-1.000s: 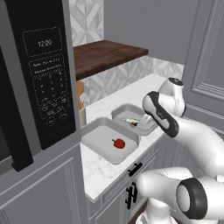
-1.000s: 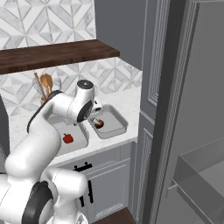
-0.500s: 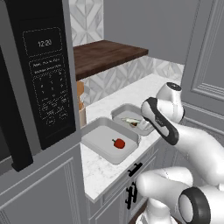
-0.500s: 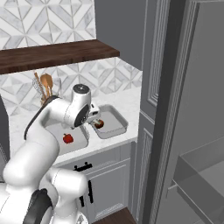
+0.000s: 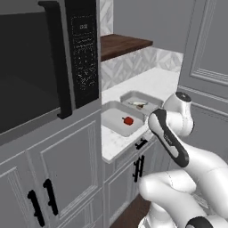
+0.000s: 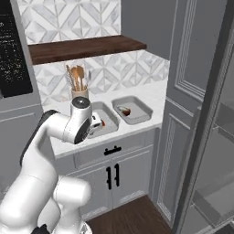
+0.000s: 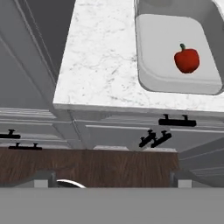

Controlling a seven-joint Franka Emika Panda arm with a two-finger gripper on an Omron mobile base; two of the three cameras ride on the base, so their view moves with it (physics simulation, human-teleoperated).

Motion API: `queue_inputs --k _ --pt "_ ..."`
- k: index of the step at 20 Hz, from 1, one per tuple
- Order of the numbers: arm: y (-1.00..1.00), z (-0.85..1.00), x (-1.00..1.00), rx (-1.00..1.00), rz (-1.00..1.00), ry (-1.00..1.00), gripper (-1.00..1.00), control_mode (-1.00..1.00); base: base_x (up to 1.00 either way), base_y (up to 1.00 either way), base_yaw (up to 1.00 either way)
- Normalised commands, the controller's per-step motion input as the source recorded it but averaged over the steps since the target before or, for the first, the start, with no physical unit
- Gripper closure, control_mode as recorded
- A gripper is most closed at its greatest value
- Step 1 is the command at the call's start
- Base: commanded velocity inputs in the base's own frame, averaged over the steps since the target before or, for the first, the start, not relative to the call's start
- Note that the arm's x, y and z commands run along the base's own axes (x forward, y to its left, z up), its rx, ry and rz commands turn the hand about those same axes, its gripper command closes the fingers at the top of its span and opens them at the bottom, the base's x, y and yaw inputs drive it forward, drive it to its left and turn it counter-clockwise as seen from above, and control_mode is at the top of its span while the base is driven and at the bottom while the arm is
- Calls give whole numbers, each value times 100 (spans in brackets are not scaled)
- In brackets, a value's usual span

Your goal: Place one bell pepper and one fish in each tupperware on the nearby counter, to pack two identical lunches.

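Counter (image 5: 156, 84): white veined marble over grey panelled cabinets with black handles; it runs from the middle toward the upper right of the left base view, and fills the upper left of the hand view.
Near tupperware (image 5: 111, 119): shallow light-grey container at the middle of the left base view, close to the counter's front edge; in the hand view it sits at upper right.
Bell pepper (image 7: 187, 60): glossy red with a short green stem, lying alone on the floor of the near tupperware, toward its right part in the hand view; also seen as a red spot at the middle of the left base view.
Far tupperware (image 6: 141, 111): just beside the near one, at the centre of the right base view, further right along the counter.
Fish and second pepper (image 6: 124, 110): something pale and slim with a dark reddish blob lies in the far tupperware's left end; too small to tell each apart surely.
Gripper: both fingertips are visible at the bottom of the hand view, wide apart, so it is open; nothing is seen held.
Arm (image 5: 171, 138): white, bent at the lower right of the left base view, in front of the counter edge.
Utensil holder (image 6: 78, 93): against the tiled wall, with wooden spoons standing in it.
Microwave (image 5: 49, 58): dark, filling the upper left of the left base view.
Wooden shelf (image 6: 87, 47): dark brown, above the counter.
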Motion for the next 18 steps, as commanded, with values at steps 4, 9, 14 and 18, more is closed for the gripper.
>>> queue_inputs --k 4,9,14,18 --pt "0 0 0 0 0 0 -100 100 -100 65 -18" --pt "0 0 0 0 0 0 -100 100 -93 -1 -55" --pt "0 0 0 0 0 0 -100 100 -65 -8 -68" --pt "0 0 0 0 0 0 -100 100 -55 -35 -63"
